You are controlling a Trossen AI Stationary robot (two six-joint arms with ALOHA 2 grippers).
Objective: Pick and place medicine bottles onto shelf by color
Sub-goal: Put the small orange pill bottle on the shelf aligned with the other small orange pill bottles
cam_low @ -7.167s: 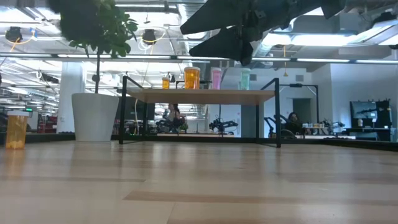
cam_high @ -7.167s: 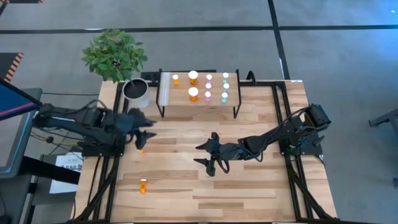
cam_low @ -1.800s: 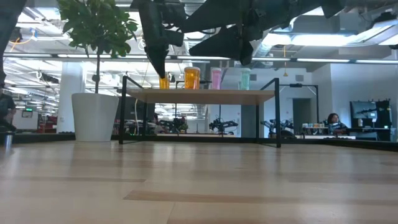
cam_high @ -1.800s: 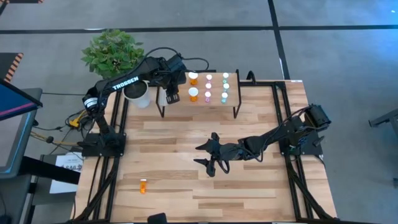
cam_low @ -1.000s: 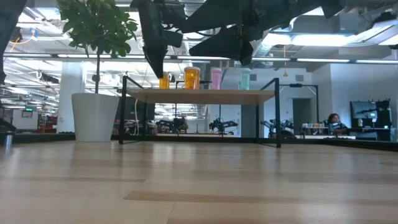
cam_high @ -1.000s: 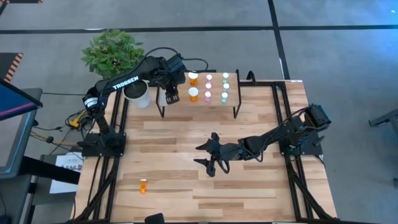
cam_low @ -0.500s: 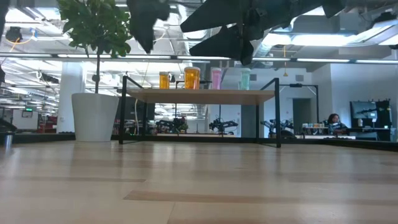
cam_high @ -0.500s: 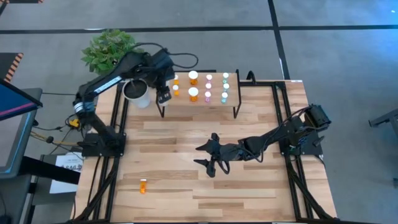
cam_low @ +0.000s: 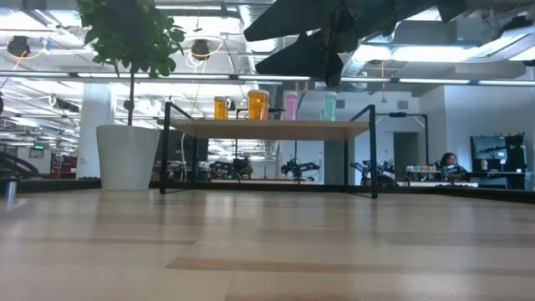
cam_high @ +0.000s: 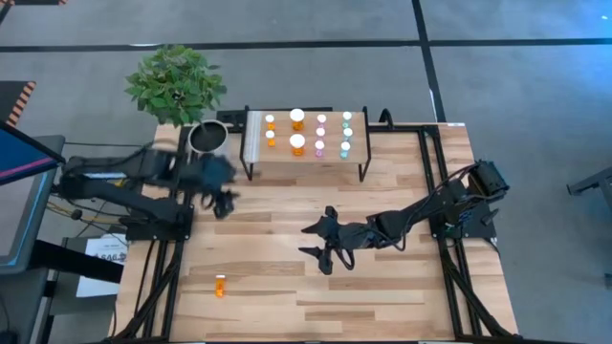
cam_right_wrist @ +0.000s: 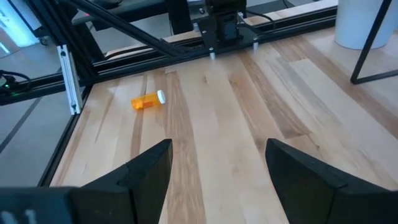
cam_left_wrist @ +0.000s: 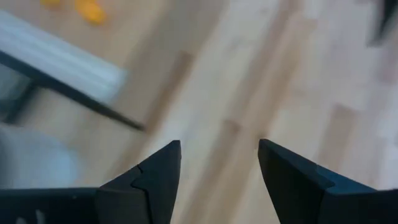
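Note:
The shelf stands at the far middle of the table, with orange, pink and teal medicine bottles upright on its plank in rows. In the low view orange, pink and teal bottles show on the shelf. One orange bottle lies on its side near the table's near left corner, also seen as the lying bottle. My left gripper hangs open and empty over the table's left part, in front of the shelf. My right gripper stands open and empty over the table's middle.
A white plant pot with a leafy plant stands left of the shelf at the far left corner. Black frame rails run along the table's left and right edges. Bare wood lies between the shelf and the lying bottle.
My left gripper has drawn away from the shelf's left end, first up and left, then fast toward the table's near left, turning as it went. The small orange bottle where it had been stays upright on the shelf. My right gripper has kept still.

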